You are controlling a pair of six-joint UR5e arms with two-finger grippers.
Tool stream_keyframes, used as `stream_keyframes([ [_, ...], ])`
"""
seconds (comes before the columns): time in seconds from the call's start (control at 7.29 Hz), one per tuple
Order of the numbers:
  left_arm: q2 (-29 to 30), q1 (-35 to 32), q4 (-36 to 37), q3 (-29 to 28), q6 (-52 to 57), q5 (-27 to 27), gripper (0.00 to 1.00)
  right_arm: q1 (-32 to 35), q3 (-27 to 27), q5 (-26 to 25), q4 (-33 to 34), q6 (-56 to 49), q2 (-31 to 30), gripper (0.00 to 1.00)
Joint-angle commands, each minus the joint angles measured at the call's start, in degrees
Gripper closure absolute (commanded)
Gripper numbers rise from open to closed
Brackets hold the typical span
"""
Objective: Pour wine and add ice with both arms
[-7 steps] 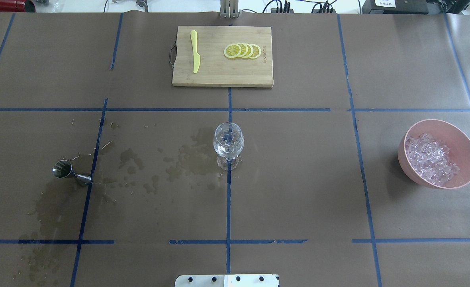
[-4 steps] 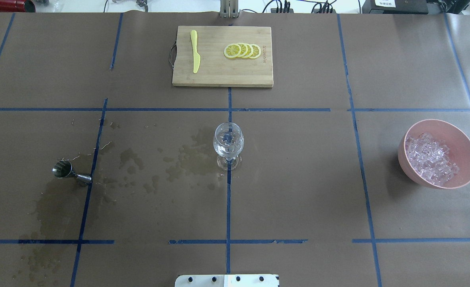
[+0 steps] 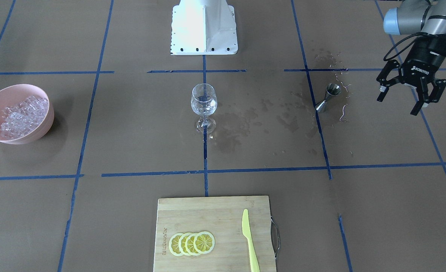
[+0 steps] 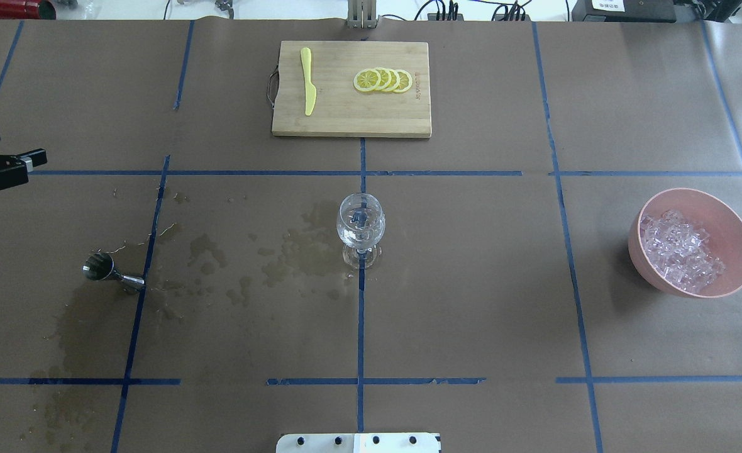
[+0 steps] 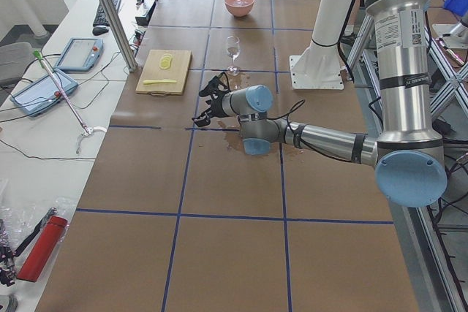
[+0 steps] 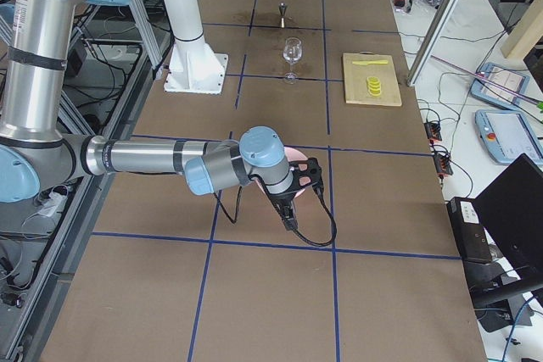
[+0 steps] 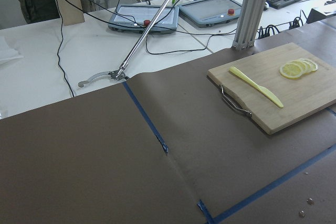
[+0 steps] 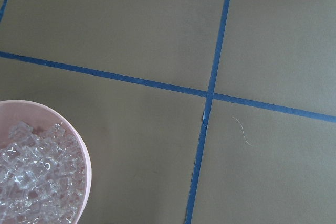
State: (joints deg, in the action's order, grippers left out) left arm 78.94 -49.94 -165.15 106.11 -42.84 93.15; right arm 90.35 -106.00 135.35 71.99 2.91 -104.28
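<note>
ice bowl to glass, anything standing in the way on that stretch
Nothing visible does. Between the bowl of ice and the glass lie only bare paper and blue tape lines; the cutting board sits well off that line.

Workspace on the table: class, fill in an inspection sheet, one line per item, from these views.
Surface: brown paper with blue tape grid; wet stains between jigger and wine glass.
Job's things: wine glass upright, a little wine inside; ice piled in pink bowl.
Clutter: cutting board with lemon slices and yellow knife.
Grippers: left gripper open, empty; right gripper near the bowl, empty, open or closed cannot tell.
Cables: black cable loops by the right gripper.
Surroundings: teach pendants on a white bench; red bottle.
</note>
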Motion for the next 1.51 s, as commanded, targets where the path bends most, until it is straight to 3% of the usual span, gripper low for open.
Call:
stream_keyframes([
  [0.0,-2.5,14.6,-2.8,0.4,-5.4,-20.0,0.0,0.0,0.0,0.0,0.0,0.0,-0.1,0.0],
  [0.27,-2.9,27.9,-3.9,0.5,-9.3,-36.7,0.0,0.0,-0.1,0.0,0.0,0.0,-0.1,0.0],
  [0.55,-2.9,37.3,-3.8,0.0,-10.6,-49.6,0.0,0.0,0.0,0.0,0.1,0.0,-0.2,0.0],
  [0.82,-2.9,40.7,-4.0,-2.1,-10.7,-54.3,0.0,0.0,0.1,-0.1,0.1,0.0,-0.2,0.0],
  [1.37,-2.1,43.6,-4.1,-5.0,-13.1,-56.9,0.0,0.0,0.1,-0.1,0.1,0.0,-0.2,0.0],
])
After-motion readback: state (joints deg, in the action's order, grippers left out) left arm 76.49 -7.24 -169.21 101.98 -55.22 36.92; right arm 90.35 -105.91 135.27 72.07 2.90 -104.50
